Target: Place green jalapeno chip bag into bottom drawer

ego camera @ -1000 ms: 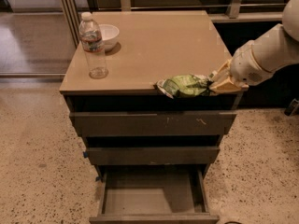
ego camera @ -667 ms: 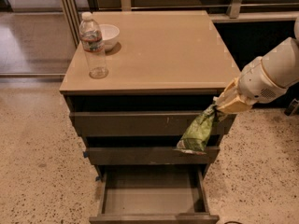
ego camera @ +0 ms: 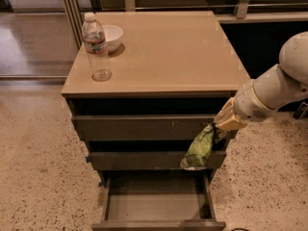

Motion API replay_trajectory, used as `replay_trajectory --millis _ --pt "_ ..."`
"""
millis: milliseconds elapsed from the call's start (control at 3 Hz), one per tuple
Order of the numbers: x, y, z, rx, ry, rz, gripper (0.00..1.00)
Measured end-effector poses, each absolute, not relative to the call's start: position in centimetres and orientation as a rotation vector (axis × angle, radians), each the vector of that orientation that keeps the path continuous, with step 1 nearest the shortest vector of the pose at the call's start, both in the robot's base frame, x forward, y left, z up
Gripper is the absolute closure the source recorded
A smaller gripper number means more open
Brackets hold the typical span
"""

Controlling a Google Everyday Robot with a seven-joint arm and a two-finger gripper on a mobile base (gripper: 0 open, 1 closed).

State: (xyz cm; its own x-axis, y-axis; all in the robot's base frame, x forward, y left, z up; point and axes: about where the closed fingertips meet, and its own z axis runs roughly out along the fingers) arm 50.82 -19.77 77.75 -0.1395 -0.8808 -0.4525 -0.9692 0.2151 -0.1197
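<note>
As gripper point(ego camera: 214, 129) pinches, bag point(ego camera: 200, 150) hangs below

Robot lab: terrazzo floor point(ego camera: 33, 143), hand point(ego camera: 215, 128) with chip bag point(ego camera: 200, 149) beside drawer cabinet point(ego camera: 159, 57)

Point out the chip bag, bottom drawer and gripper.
green jalapeno chip bag point(ego camera: 199, 150): camera view, middle of the hanging foil.
bottom drawer point(ego camera: 156, 203): camera view, bare floor of the tray.
gripper point(ego camera: 215, 129): camera view, fingertips pinching the bag's top.

A single camera looks down steeply from in front of a cabinet point(ego camera: 168, 57), close by, facing its drawer fronts. The open bottom drawer point(ego camera: 156, 203) meets the lower edge. The gripper point(ego camera: 215, 128), pinching a hanging chip bag point(ego camera: 199, 150), reaches in from the right.
</note>
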Motion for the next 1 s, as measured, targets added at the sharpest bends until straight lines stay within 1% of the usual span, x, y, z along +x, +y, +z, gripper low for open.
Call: replay_trajectory --millis 333,667,1000 --pt "50.0 -19.1 72.5 -1.704 2.116 0.303 1.00" --pt "48.7 -18.8 65.9 -1.612 2.114 0.413 1.00" --pt "48.6 -19.0 60.7 -1.542 2.062 0.583 1.00"
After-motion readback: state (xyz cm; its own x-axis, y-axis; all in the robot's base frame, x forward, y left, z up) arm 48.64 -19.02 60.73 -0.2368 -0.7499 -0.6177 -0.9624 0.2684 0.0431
